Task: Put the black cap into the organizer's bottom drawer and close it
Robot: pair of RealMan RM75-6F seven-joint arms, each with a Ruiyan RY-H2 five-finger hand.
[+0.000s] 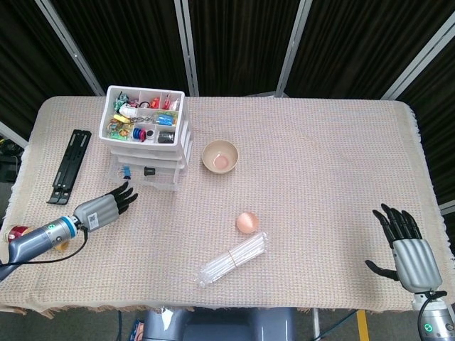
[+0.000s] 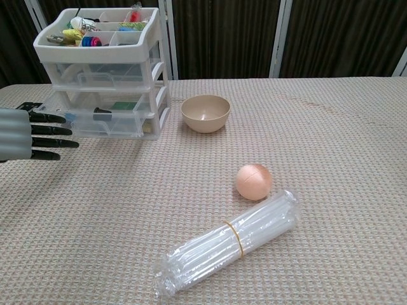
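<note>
The white organizer [image 1: 146,128] [image 2: 102,63] stands at the table's back left. Its clear bottom drawer [image 1: 153,179] [image 2: 111,125] sticks out a little toward me. The small black cap [image 1: 150,170] [image 2: 102,115] lies inside that drawer. My left hand [image 1: 103,207] [image 2: 28,133] is open, fingers stretched out flat and pointing at the drawer's front left corner; I cannot tell whether the fingertips touch it. My right hand [image 1: 409,245] rests open and empty at the table's near right edge, seen only in the head view.
A beige bowl [image 1: 220,156] [image 2: 205,112] sits right of the organizer. An orange ball [image 1: 247,222] [image 2: 254,181] and a wrapped bundle of straws [image 1: 232,259] [image 2: 229,241] lie mid-table. A black folding stand [image 1: 69,165] and a red can [image 1: 18,232] are at the far left.
</note>
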